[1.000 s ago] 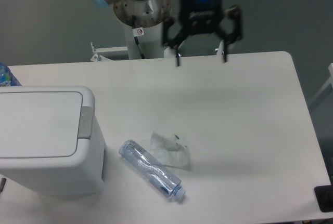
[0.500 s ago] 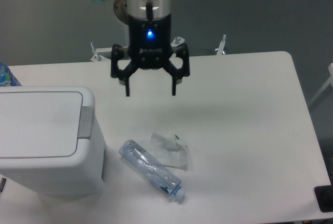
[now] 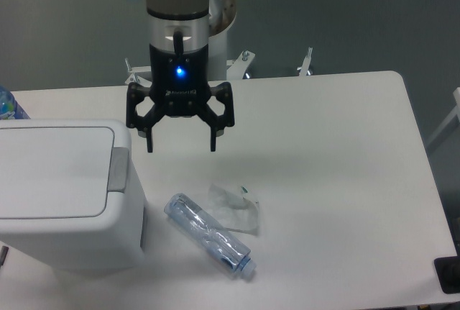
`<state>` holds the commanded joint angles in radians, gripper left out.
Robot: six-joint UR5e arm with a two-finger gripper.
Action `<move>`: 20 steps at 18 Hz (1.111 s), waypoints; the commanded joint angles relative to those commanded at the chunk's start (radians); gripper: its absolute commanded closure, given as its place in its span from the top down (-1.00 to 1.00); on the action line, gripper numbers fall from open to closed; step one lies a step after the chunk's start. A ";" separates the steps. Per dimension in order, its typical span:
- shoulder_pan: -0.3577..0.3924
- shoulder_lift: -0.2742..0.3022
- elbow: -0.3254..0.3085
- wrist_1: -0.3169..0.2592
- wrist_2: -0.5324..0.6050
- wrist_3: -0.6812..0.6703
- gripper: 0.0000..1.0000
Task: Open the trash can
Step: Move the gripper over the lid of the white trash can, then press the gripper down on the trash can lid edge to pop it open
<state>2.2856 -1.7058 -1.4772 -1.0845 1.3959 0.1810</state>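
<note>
The trash can (image 3: 61, 195) is a big white boxy bin at the left of the table, its flat lid down and a grey latch tab (image 3: 118, 170) on its right edge. My gripper (image 3: 181, 146) hangs open above the table, just right of and behind the latch tab, with nothing between its fingers. It is apart from the bin.
A clear plastic bottle (image 3: 210, 235) lies on its side in front of the gripper, beside a crumpled clear wrapper (image 3: 236, 208). Another bottle's blue top (image 3: 8, 105) shows at the left edge. A dark object (image 3: 448, 274) sits at the table's right front corner.
The gripper has swung from the far middle of the table leftward and nearer, toward the bin's latch side. It has stayed open. The bin, bottle and wrapper have not moved.
</note>
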 joint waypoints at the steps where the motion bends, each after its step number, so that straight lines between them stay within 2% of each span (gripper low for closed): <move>1: -0.008 -0.006 0.000 -0.002 0.002 0.000 1.00; 6: -0.032 -0.025 -0.003 0.000 0.005 -0.048 1.00; 20: -0.048 -0.038 -0.002 0.000 0.003 -0.071 1.00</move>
<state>2.2381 -1.7441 -1.4788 -1.0845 1.3990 0.1104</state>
